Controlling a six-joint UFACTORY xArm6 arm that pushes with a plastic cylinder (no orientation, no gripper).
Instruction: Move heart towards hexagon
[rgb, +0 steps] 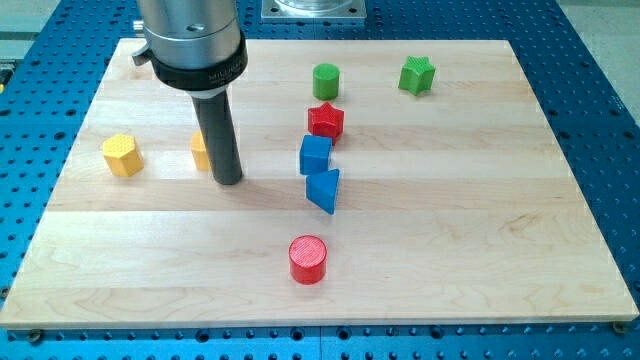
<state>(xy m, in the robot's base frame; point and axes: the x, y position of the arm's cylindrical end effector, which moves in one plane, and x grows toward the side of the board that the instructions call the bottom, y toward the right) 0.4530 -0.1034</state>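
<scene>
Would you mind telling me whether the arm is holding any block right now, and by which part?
Nothing is held: the arm ends in a plain rod. My tip sits right beside the mostly hidden yellow block, on its right in the view; contact cannot be told.

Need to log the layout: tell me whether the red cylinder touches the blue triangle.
No: the red cylinder sits alone toward the view's bottom, with bare wood between it and the blue triangle above it.
</scene>
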